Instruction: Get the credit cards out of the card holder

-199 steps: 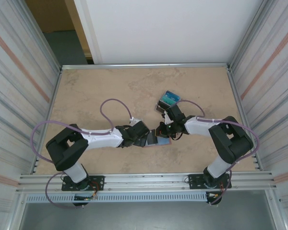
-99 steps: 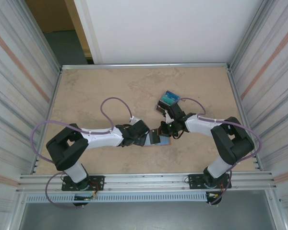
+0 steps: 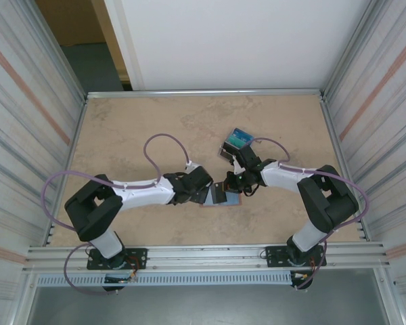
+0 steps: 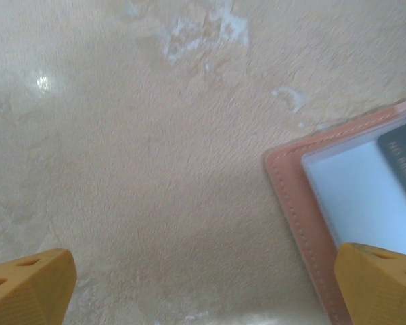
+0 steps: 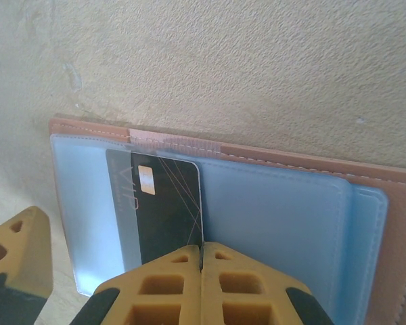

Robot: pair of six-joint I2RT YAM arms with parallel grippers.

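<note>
Salmon-pink, leather-like folding card holder, lying open and flat on the beige marbled table, blue lining upward. In the overhead view the card holder sat near the front centre of the table, between the two grippers.

Contents: clear light-blue plastic pockets covered both halves. A dark credit card with a small gold chip sat in the left pocket; its left strip was hazy under the plastic, and the rest looked sharp and uncovered. The right pocket showed plain blue.

Right gripper: yellow fingertips pressed together with no gap, meeting at the lower right edge of the credit card. Whether the card was pinched between them could not be told. Overhead, the right gripper stood at the holder's far right side.

Left gripper: jaws spread wide over bare table, holding nothing. One fingertip overlapped the stitched pink border of the card holder, beside the dark card. Overhead, the left gripper lay just left of the holder.

A clear plastic box with a blue-teal top stood behind the right gripper, apart from the holder; its contents could not be made out.
</note>
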